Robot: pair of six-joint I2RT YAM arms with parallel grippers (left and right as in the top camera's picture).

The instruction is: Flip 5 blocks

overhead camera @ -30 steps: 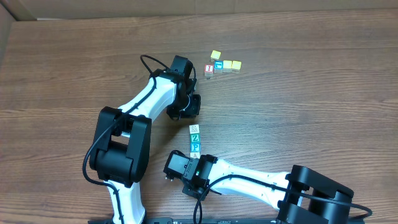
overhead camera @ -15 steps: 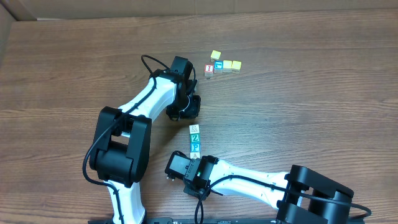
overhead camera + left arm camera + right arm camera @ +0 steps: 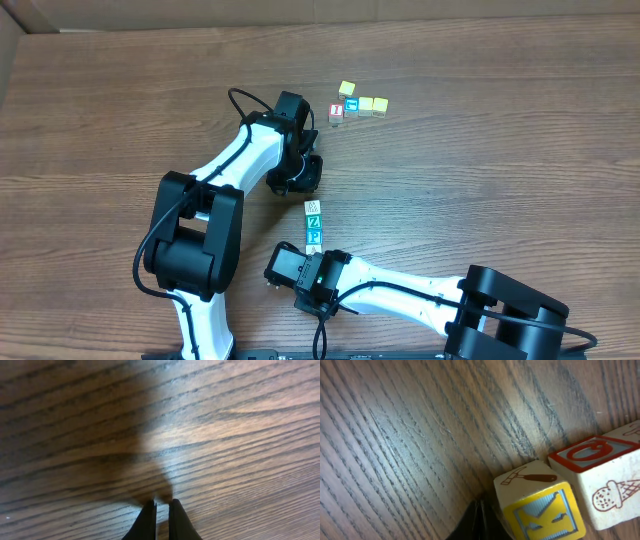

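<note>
1. The left gripper (image 3: 161, 508) is hanging fully closed and empty above the table (image 3: 230, 435), the row of blocks (image 3: 314, 226) lying near but apart.
2. The right gripper (image 3: 480, 510), closed and empty, is sitting just beside the row's end block (image 3: 540, 507).

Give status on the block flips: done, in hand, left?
Done: cannot tell; nothing visible marks a block as flipped. In hand: nothing. Left end effector is shut over the table; right end effector is shut near the Z block and P block. Left: likely most flips; the far cluster lies away from both.
</note>
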